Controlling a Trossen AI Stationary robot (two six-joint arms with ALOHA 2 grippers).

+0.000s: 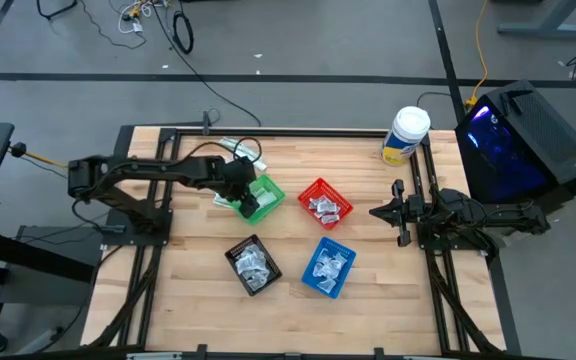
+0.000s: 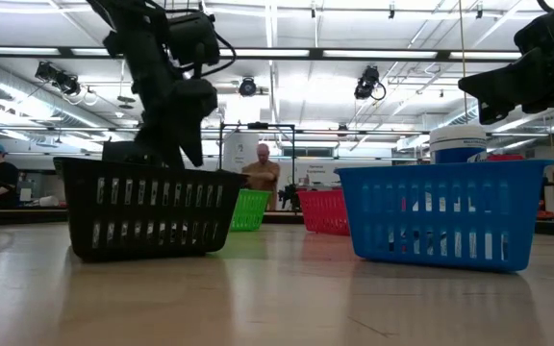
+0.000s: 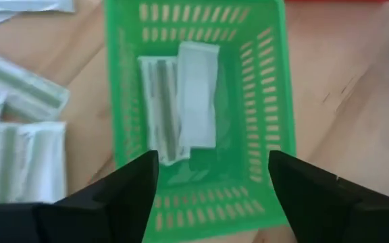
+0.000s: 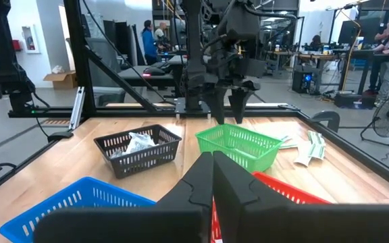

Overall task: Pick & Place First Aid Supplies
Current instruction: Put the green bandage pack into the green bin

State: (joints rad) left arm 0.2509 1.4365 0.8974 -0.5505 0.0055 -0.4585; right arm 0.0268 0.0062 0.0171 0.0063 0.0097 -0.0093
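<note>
**A:** Two long pale-green strips (image 3: 181, 101) are lying flat in the green basket (image 3: 265, 101), side by side. The left gripper (image 3: 211, 185) hangs right above it, fingers spread wide, nothing between them.

**B:** More strips anywhere?

**A:** Yep, a loose bunch (image 3: 19, 128) on the table (image 1: 368, 290) just beside that basket, on the far side from the red basket (image 1: 325, 203). Sachets sit in the red one, in the blue basket (image 1: 327, 267) and the black basket (image 1: 252, 266).

**B:** Right arm?

**A:** Parked by the table's right edge, near the yellow-labelled tub (image 1: 404, 135). The right gripper (image 4: 213, 177) is closed tight, holding nothing.
</note>
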